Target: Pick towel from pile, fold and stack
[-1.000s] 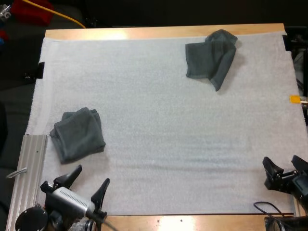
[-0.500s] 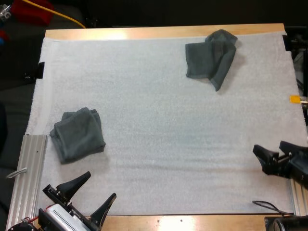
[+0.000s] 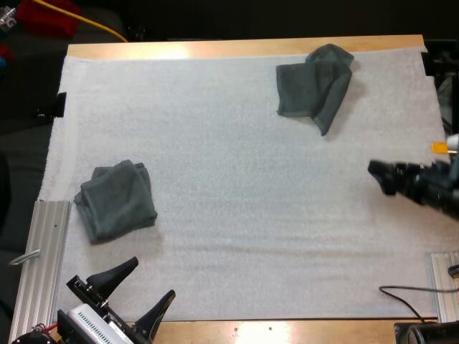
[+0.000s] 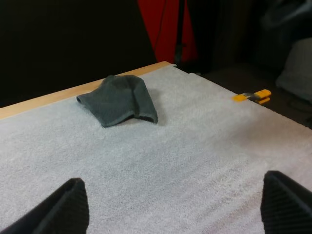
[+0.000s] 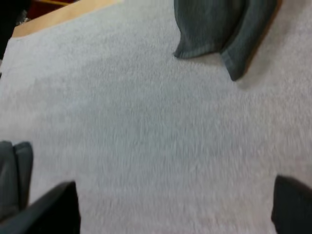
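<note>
Right claw (image 3: 378, 177) released, over the mat's (image 3: 237, 215) right side, short of the crumpled towel (image 3: 315, 86) by the worktop's (image 3: 215, 49) far edge. Left claw (image 3: 151, 278) released near the folded towel (image 3: 116, 201). I fear pinching one loose flap, or shoving cloth off that edge. Mid-mat offers folding room.

I read the crumpled towel (image 3: 315, 86), upper right, and folded towel (image 3: 116, 201), lower left, as matt cloth; mat (image 3: 237, 215) fuzzy, surface (image 3: 244, 48) glossy wood, lower-left rail (image 3: 44, 251) ribbed metal.
</note>
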